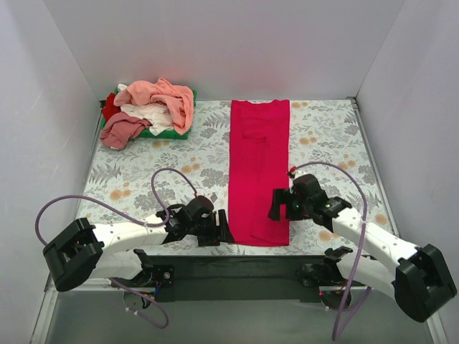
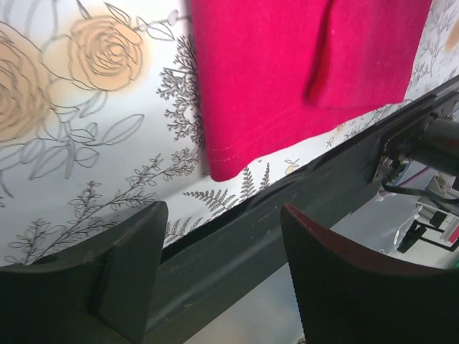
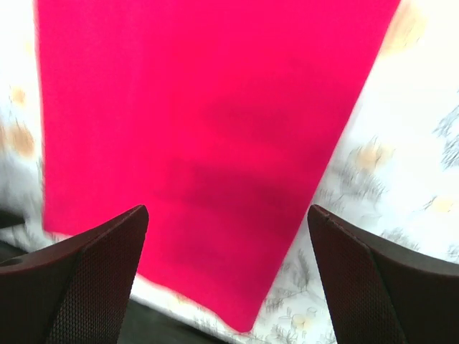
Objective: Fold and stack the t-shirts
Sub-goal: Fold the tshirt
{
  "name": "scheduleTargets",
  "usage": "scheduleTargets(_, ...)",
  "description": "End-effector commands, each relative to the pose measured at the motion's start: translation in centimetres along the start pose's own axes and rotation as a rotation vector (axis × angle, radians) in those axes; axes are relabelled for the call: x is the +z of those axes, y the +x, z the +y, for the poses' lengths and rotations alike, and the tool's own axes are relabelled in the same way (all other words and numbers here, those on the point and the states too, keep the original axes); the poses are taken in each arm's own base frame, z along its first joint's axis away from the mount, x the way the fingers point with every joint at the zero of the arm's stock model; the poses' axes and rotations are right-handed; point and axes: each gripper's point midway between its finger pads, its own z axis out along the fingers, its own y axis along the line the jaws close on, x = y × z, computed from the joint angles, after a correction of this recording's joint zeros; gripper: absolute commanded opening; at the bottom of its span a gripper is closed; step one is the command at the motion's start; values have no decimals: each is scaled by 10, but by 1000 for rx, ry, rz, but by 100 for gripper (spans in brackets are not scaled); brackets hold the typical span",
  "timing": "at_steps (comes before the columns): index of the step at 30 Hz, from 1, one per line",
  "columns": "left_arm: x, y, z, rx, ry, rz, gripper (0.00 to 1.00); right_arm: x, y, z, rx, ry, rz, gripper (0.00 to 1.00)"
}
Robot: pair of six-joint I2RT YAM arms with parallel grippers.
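Crimson t-shirt (image 1: 259, 172) lies between left end effector (image 1: 224, 228) and right end effector (image 1: 278, 206).

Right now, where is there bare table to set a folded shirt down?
Widest bare table: left of the crimson shirt, bordered by the shirt pile beyond and the left fingers nearer. A narrower band lies between the shirt's right edge and the right wall. Crowded: the near edge, where the right fingers hang over the shirt.

A green tray (image 1: 172, 134) is sitting in the far left corner of the floral table (image 1: 323, 143). White walls (image 1: 215, 43) are enclosing it, and a black rail (image 1: 244, 269) is running along its near edge.
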Motion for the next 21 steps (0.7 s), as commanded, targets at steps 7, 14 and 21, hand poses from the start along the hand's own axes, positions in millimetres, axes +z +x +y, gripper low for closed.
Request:
scheduleTargets(7, 18, -5, -5, -36, 4, -44, 51, -25, 94, 9, 114, -180, 225, 90)
scheduleTargets(14, 33, -3, 9, -46, -70, -28, 39, -26, 114, 1, 133, -151, 296, 73)
scheduleTargets(21, 32, -3, 11, -41, -81, -32, 0, -30, 123, -6, 134, -116, 329, 60)
